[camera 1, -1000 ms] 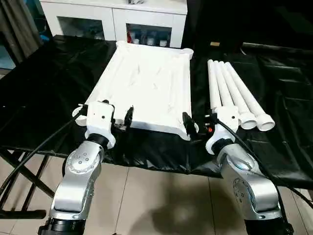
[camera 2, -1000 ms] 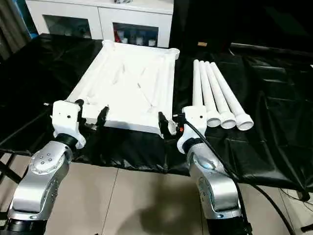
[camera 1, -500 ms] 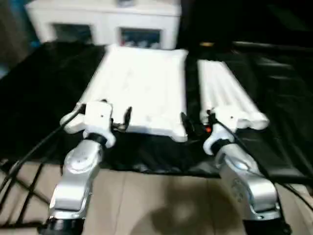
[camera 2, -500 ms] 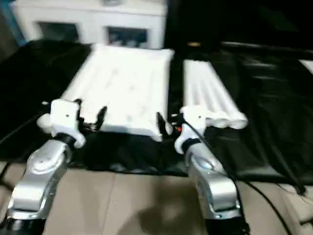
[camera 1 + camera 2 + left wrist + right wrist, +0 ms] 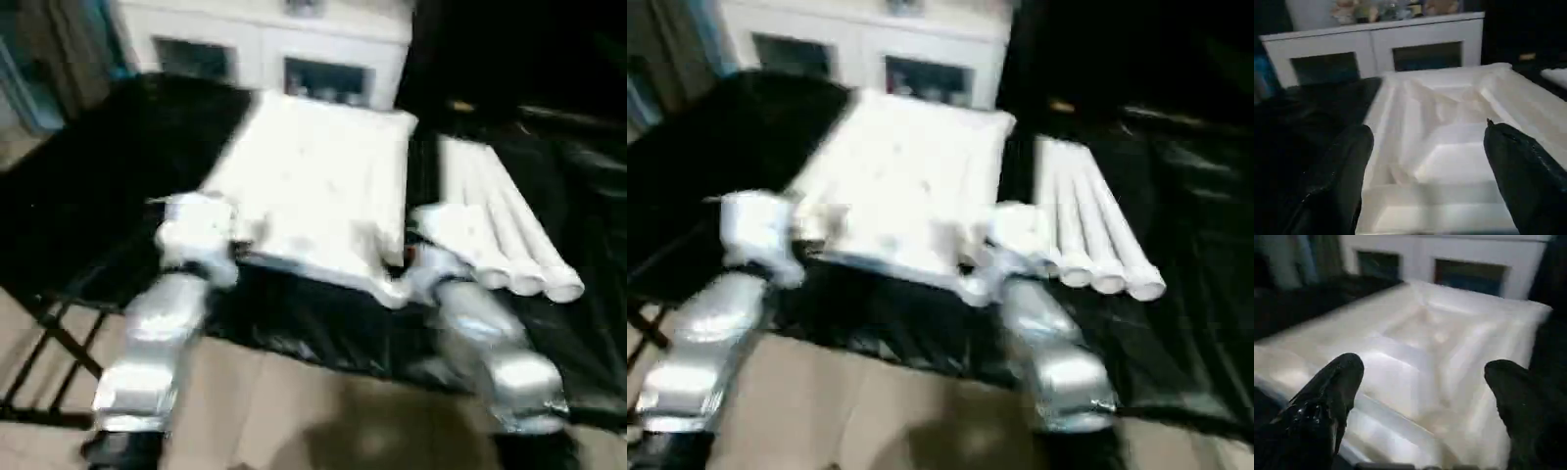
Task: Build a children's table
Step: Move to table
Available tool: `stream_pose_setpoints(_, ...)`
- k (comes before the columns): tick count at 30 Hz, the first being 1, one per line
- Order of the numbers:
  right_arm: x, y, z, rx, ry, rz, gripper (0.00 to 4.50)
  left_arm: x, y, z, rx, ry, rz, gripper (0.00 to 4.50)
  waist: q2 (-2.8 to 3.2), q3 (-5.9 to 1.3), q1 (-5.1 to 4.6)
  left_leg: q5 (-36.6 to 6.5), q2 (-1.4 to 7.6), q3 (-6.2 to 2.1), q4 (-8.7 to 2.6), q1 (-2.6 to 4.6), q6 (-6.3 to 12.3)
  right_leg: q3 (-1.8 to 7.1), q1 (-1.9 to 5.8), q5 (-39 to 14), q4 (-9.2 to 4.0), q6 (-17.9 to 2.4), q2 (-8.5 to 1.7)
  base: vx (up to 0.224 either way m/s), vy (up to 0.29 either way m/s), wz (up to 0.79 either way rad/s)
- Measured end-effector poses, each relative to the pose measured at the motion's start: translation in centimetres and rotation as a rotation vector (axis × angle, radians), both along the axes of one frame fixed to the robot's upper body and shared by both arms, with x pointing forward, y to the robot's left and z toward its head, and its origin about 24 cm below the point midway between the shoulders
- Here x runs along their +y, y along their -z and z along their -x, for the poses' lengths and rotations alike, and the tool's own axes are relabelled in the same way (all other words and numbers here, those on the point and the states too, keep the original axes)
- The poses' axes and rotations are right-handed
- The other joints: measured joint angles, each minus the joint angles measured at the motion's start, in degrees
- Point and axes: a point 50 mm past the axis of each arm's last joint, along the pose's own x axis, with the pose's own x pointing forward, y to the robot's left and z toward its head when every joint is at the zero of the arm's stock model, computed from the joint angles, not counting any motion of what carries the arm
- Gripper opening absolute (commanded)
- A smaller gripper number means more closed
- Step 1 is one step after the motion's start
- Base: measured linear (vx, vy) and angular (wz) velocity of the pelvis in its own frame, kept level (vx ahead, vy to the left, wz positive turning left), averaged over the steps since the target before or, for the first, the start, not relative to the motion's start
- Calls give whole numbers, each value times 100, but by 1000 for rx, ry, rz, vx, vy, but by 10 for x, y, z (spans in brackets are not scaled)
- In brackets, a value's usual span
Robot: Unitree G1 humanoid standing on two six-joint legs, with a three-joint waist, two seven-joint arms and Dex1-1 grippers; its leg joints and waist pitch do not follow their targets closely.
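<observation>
Both head views are smeared, so the ribs on the white table top (image 5: 318, 186) and the collars on the four legs (image 5: 500, 225) cannot be made out there. The black fingers of both grippers are lost in that smear at the top's near edge. The near edge of the top is partly covered by the two wrists, and the silver forearms run off the bottom of the picture.

The table top lies on the black-covered bench (image 5: 108, 186), underside up, its long sides running away from the robot. The four legs lie side by side on the bench just right of the top, their wide round ends toward the robot. A white cabinet (image 5: 265, 44) stands behind the bench.

The left gripper (image 5: 1425, 181) hangs at the top's near left part, its two fingers (image 5: 1339, 181) standing wide apart with the ribbed white underside showing between them; whether they touch the plastic cannot be told. The right gripper (image 5: 1425, 406) is at the near right corner, between the top and the legs, also spread wide, with the top's raised ribs and rim lying ahead between its fingers (image 5: 1332, 387). Neither gripper holds anything.
</observation>
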Motion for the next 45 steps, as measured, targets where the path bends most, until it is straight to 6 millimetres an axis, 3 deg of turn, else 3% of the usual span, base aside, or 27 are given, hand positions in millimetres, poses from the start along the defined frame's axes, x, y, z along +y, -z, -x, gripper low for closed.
stream_pose_setpoints(1, -3, 0, 0, -1, 9, 6, 450, -2, -1, 0, -7, 6, 2, 407, -53, 17, -23, -41, -39, 78, 0, 80, -82, 31, -195, 30, -151, -26, -19, 0, 0, 0)
stream_pose_setpoints(2, -6, 0, -1, -1, 18, 9, 450, -3, -2, 0, -10, 9, 3, 407, -191, 51, -52, -74, -98, 184, 5, 163, -141, 141, -217, 295, -376, -206, -72, 24, -75, -2)
stream_pose_setpoints(3, -11, 3, 0, 7, 33, 18, 450, -5, 0, 0, -4, 13, 11, 407, -269, 85, -58, -96, -115, 260, 28, 229, -156, 201, -127, 456, -380, -247, -80, 24, -126, 16)
stream_pose_setpoints(4, -19, 8, 1, 25, 58, 32, 450, -15, 1, 0, 2, 45, 29, 407, -237, 120, 17, -139, -38, 337, 96, 302, -39, 298, -22, 451, -445, -286, 32, 24, -126, 16)
stream_pose_setpoints(7, -29, 9, 1, 32, 102, 35, 450, -21, 1, 1, 3, 70, 25, 407, -153, 114, 63, -129, -65, 371, 416, 97, -45, 361, 143, 461, -593, -313, 119, 66, -56, 8)
stream_pose_setpoints(9, -27, 8, 1, 26, 100, 29, 450, -19, 0, 0, -4, 68, 20, 407, 47, 107, 109, 67, 14, 404, 58, -5, -243, 306, 287, 459, -674, -357, 294, 68, 15, 22)
stream_pose_setpoints(11, -19, 8, 1, 30, 78, 11, 450, -13, 1, 0, 2, 51, 9, 407, 145, 119, 84, 185, 102, 396, 15, 51, -330, 182, 331, 407, -752, -404, 285, 97, 53, 15)
stream_pose_setpoints(14, -13, 8, 2, 29, 59, 6, 450, -5, 3, -1, 12, 24, 2, 407, 116, 110, -98, 143, 26, 445, -53, 125, -253, 107, 207, 281, -474, -614, 57, 133, 39, 14)
stream_pose_setpoints(16, -17, 7, 2, 22, 78, 10, 450, -8, 2, -4, 10, 39, 6, 407, -39, 60, -235, 94, -89, 499, -44, 132, -219, 166, 93, 417, -558, -255, -161, 103, 8, 9)
stream_pose_setpoints(17, -22, 7, 2, 24, 97, 14, 450, -12, 2, -5, 8, 51, 13, 407, -39, 63, -237, 56, -87, 527, -20, 98, -122, 194, 136, 406, -577, -154, -141, 115, -34, 12)
stream_pose_setpoints(18, -28, 9, 2, 31, 117, 19, 450, -21, 2, -5, 11, 82, 23, 407, 5, 57, -200, 4, -64, 538, 82, 68, 100, 265, 184, 405, -650, -166, -75, 124, -24, 3)
stream_pose_setpoints(20, -39, 10, 3, 36, 164, 24, 450, -32, 0, -6, 1, 129, 22, 407, 88, 41, 9, 91, -15, 506, 363, -45, -106, 690, 268, 409, -747, -168, 230, 144, 15, -24)
stream_pose_setpoints(21, -40, 8, 3, 28, 169, 21, 450, -32, -2, -7, -8, 135, 20, 407, 150, 16, 102, 146, 32, 473, 297, -130, -336, 840, 262, 421, -735, -149, 380, 28, 65, -45)
stream_pose_setpoints(22, -38, 7, 4, 23, 165, 15, 450, -29, -4, -7, -16, 135, 9, 407, 227, -9, 195, 115, 144, 515, 218, -183, -369, 937, 162, 421, -628, -76, 520, -23, 39, -22)
stream_pose_setpoints(24, -27, 5, 5, 17, 129, -6, 450, -21, 0, -7, 0, 106, 3, 407, 114, -46, 231, 63, 152, 785, 226, -183, -327, 826, -127, 402, -400, -101, 379, 36, 48, -61)
stream_pose_setpoints(25, -26, 4, 6, 12, 128, -6, 450, -18, 2, -8, 11, 97, -4, 407, 68, -51, 296, 33, 124, 959, 254, -208, -274, 947, -171, 362, -389, -38, 341, 73, 116, -86)
stream_pose_setpoints(26, -31, 6, 7, 17, 143, 5, 450, -20, 3, -8, 14, 102, -7, 407, 64, -39, 369, 3, 97, 929, 368, -291, -227, 1120, -201, 370, -385, 5, 364, 38, 98, -47)
stream_pose_setpoints(28, -48, 11, 10, 40, 206, 30, 450, -37, 4, -7, 4, 156, -20, 407, 46, -38, 557, -5, -104, 509, 1111, -593, -308, 1637, -217, 499, -549, 221, 417, -19, 167, -27)
stream_pose_setpoints(29, -48, 10, 10, 35, 210, 27, 450, -36, 4, -7, -2, 151, -42, 407, 79, -54, 560, 38, -131, 350, 823, -558, -381, 1753, -215, 579, -652, 303, 442, -68, 172, -49)
stream_pose_setpoints(30, -47, 7, 9, 23, 208, 23, 450, -35, 1, -9, -17, 143, -55, 407, 206, -77, 536, 10, -24, 279, 246, -377, -465, 1791, -231, 626, -692, 373, 555, -96, 84, -58)
stream_pose_setpoints(31, -43, 7, 7, 25, 204, 9, 450, -31, 0, -12, -20, 124, -75, 407, 240, -26, 405, 3, -11, 311, 361, -385, -391, 1387, -355, 686, -469, 288, 399, -96, 84, -58)
stream_pose_setpoints(32, -37, 8, 8, 28, 182, 2, 450, -29, 4, -13, -6, 116, -80, 407, 273, -22, 310, 11, -31, 317, 359, -355, -348, 1013, -349, 747, -360, 146, 279, -90, 122, -25)
stream_pose_setpoints(33, -33, 7, 8, 26, 166, 2, 450, -26, 4, -13, -3, 111, -88, 407, 331, -11, 198, 28, -46, 319, 318, -348, -334, 677, -258, 738, -438, -82, 181, -91, 144, 11)
stream_pose_setpoints(35, -32, 5, 7, 16, 159, 5, 450, -26, 3, -13, -7, 109, -77, 407, 320, -10, 69, 160, -46, 333, 204, -355, -330, 308, -133, 617, -558, -233, 183, -98, 111, 16)
stream_pose_setpoints(38, -39, -2, 3, -10, 144, 40, 450, -29, 4, -13, 3, 125, -69, 407, 269, -17, -38, 361, -26, 370, 47, -374, -254, 196, -45, 608, -705, -256, 163, -115, -15, 9)
stream_pose_setpoints(41, -59, -3, -1, -7, 170, 71, 450, -43, 5, -12, 14, 184, -63, 407, 168, 47, 22, 434, 50, 592, -158, -297, -323, 189, -54, 652, -738, -239, 104, -144, -65, 5)
stream_pose_setpoints(45, -73, -4, -3, 7, 133, 129, 450, -44, 6, -14, 34, 192, -68, 407, 169, 59, 15, 548, 163, 672, -193, -280, -365, 83, -72, 651, -755, -238, 91, -74, -33, -5)
